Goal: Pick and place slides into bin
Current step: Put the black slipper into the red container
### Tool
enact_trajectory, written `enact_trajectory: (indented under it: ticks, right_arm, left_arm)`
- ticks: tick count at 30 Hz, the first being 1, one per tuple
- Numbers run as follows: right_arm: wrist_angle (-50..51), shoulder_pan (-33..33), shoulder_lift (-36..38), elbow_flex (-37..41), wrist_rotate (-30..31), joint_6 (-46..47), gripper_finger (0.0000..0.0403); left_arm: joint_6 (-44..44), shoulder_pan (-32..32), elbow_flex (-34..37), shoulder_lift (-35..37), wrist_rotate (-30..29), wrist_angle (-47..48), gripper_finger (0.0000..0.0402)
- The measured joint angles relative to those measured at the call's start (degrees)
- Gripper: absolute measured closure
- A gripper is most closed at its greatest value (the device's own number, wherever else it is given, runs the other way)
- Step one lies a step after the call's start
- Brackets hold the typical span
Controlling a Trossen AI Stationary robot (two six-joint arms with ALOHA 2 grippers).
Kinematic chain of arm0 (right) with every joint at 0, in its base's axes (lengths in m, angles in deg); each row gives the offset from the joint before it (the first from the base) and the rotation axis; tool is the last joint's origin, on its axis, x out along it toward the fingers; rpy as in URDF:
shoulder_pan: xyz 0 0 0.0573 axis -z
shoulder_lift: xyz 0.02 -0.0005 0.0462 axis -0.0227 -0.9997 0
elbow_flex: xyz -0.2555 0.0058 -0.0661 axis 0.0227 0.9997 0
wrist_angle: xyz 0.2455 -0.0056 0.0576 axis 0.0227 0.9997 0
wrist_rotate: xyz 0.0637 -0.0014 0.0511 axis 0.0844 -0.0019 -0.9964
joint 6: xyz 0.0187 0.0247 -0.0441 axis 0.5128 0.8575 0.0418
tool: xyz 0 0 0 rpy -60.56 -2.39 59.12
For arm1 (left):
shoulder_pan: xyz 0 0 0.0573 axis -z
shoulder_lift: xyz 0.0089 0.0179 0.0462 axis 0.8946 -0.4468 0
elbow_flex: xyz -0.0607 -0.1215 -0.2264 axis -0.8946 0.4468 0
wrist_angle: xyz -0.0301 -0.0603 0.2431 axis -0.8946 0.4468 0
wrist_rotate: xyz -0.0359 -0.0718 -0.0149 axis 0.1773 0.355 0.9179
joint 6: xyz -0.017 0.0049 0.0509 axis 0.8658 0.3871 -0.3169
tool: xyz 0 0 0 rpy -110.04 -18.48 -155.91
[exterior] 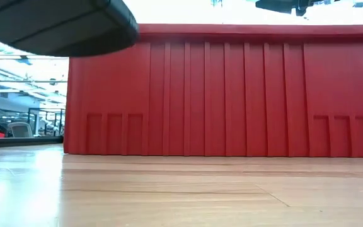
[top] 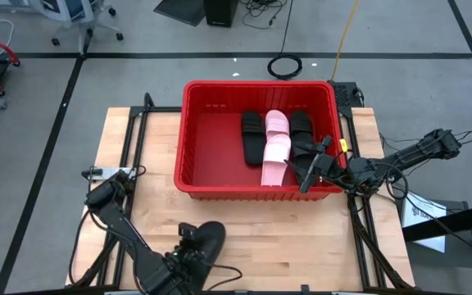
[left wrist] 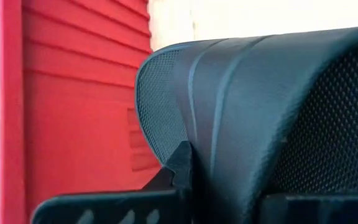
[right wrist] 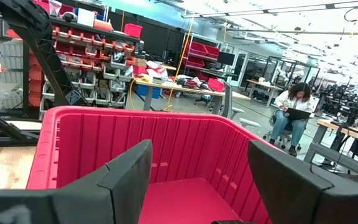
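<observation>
The red bin [top: 256,193] stands mid-table; two black slides [top: 252,133] [top: 301,127] and two pink slides [top: 276,123] [top: 274,161] lie flat on its floor. Near the table's front edge, my left gripper [top: 190,246] is shut on another black slide [top: 209,240]. The low view shows this slide [exterior: 55,25] hanging clear above the wood, in front of the bin's near wall [exterior: 232,94]. It fills the left wrist view [left wrist: 260,112]. My right gripper [top: 310,168] hovers open over the bin's near right corner, with nothing between its fingers [right wrist: 197,155]. My left gripper holds the black slide by its long side, at the strap. One dark finger [left wrist: 179,165] lies against the slide's ribbed, textured surface; the slide hides the other finger. The fingers slant down and toward the bin. The slide is lifted clear of the table.
Bare wooden table [top: 138,147] lies left of the bin and in front of it. Black frame rails [top: 133,123] run along the table's left and right sides. Beyond the table is a workshop with shelves, and a seated person [right wrist: 294,106] far off.
</observation>
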Motion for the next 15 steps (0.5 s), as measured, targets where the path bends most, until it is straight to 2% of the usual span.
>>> enact_trajectory:
  ticks: [4,11,15]
  right_arm:
    - [-0.02,-0.01,0.00,0.00,0.02,0.00,0.0149]
    - [1.08,0.00,0.00,0.00,0.02,0.02,0.0149]
    - [2.15,0.00,0.02,0.00,0.01,1.16,0.0149]
  left_arm:
    - [-4.51,-0.65,-3.00,0.00,-1.91,0.22,0.0376]
    - [-12.02,-2.44,-9.01,0.00,-7.19,0.52,0.0397]
    - [-15.59,-3.70,-12.05,1.05,-10.25,1.01,0.0389]
